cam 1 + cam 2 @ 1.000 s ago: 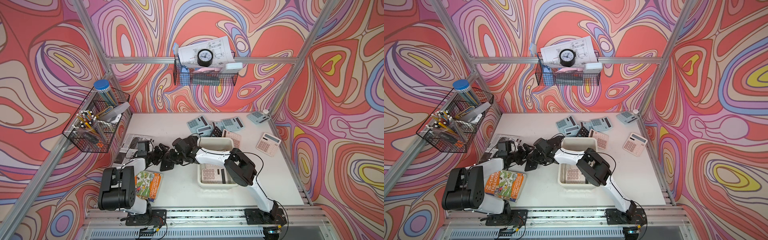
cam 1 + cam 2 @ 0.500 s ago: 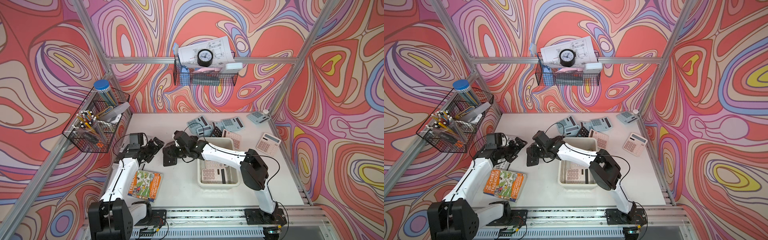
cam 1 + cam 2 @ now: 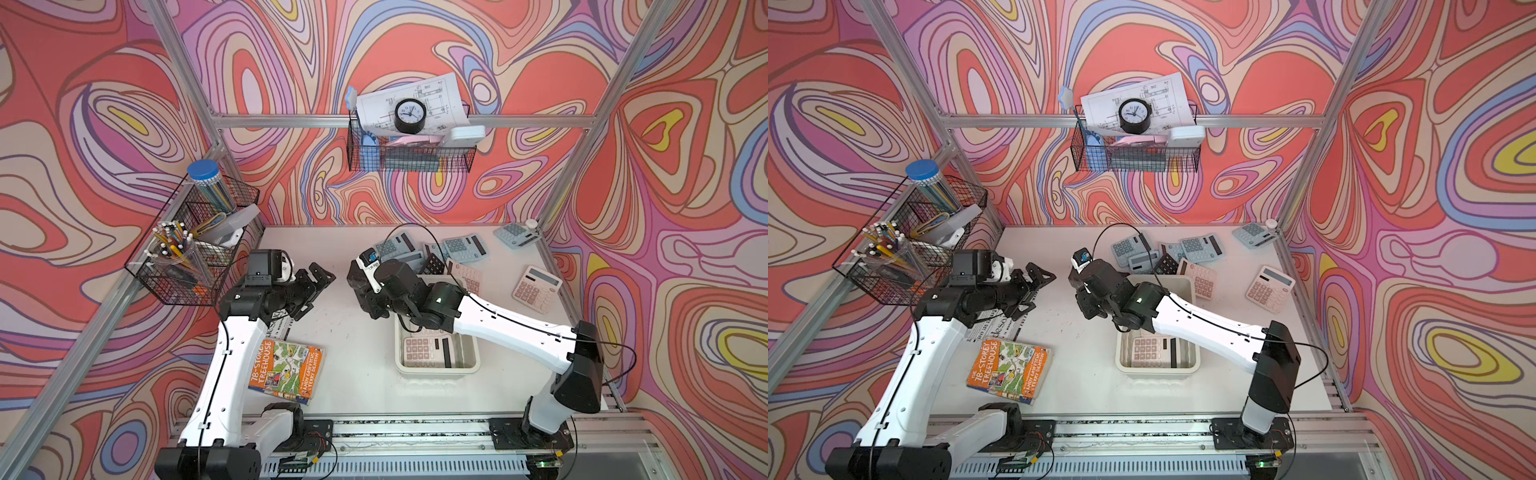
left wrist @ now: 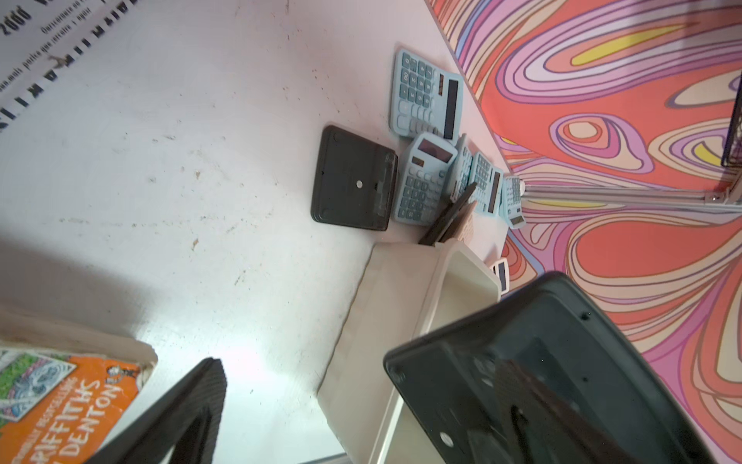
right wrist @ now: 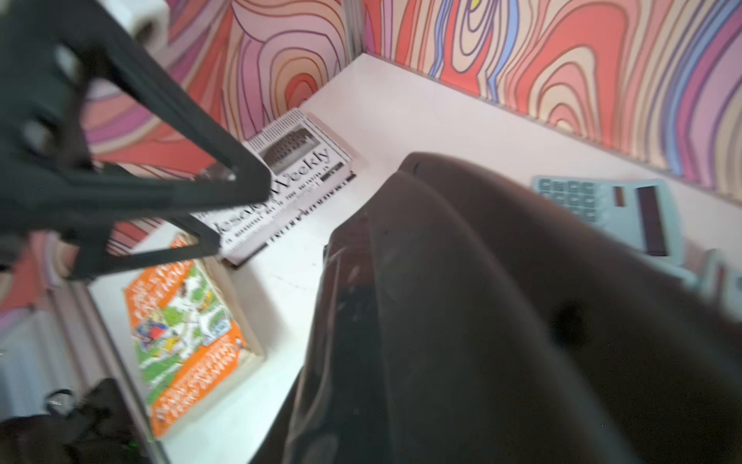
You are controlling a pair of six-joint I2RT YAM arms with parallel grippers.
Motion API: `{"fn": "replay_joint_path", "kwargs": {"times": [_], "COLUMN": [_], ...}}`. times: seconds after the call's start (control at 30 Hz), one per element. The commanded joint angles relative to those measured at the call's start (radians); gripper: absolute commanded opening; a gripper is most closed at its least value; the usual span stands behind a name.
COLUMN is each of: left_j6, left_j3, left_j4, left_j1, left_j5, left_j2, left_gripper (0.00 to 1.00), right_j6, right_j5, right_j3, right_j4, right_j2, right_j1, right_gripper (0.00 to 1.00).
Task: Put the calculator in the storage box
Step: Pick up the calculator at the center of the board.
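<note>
My right gripper [image 3: 368, 299] is shut on a black calculator [image 4: 542, 381], held above the table just left of the storage box's far end; its dark back fills the right wrist view [image 5: 482, 321]. The cream storage box [image 3: 436, 371] [image 3: 1156, 368] [image 4: 393, 289] stands at the table's middle right with a pink calculator [image 3: 432, 351] lying in its near half. My left gripper [image 3: 318, 293] [image 3: 1040, 291] hangs open and empty to the left, a gap apart from the held calculator. Its fingers [image 5: 192, 132] show in the right wrist view.
Several blue calculators [image 3: 463, 247] and a pink one [image 3: 536, 289] lie beyond and right of the box. Another black calculator [image 4: 353, 178] lies face-down. An orange book [image 3: 286, 365] and a newspaper [image 5: 289, 180] lie left. Wire baskets hang on the left wall [image 3: 195, 249] and the back wall [image 3: 411, 153].
The two grippers were together at mid-table. My left gripper rose, open and empty; my right gripper rose with the black calculator.
</note>
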Motion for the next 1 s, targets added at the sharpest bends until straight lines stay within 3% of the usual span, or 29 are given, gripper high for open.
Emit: {"fn": "replay_joint_path", "kwargs": {"times": [0.0,0.17,0.37,0.8,0.97], "left_j6": [-0.046,-0.070,-0.051,-0.038,-0.006], "left_j3": [0.090,0.200,0.269,0.342,0.328], "left_j4": [-0.153,-0.242,-0.311,-0.252,-0.202], "left_j1": [-0.071,-0.154,-0.174,-0.174,-0.177], "left_j5": [-0.042,-0.086,-0.104,-0.006,0.085], "left_j2": [0.027,0.080,0.133,0.198,0.235], "left_gripper": [0.99,0.99,0.99,0.99,0.93], "right_j6": [-0.208,-0.342,-0.475,-0.674,-0.785], "right_j5": [0.247,0.470,0.661,0.837,0.900], "right_j3": [-0.038,-0.045,-0.088,-0.210,-0.264], "right_j4": [-0.032,-0.049,0.014,0.185,0.300], "right_j2": [-0.024,0.008,0.029,0.053,0.048], "right_j1": [0.051,0.110,0.147,0.189,0.225], "right_gripper": [0.13,0.12,0.12,0.11,0.11]}}
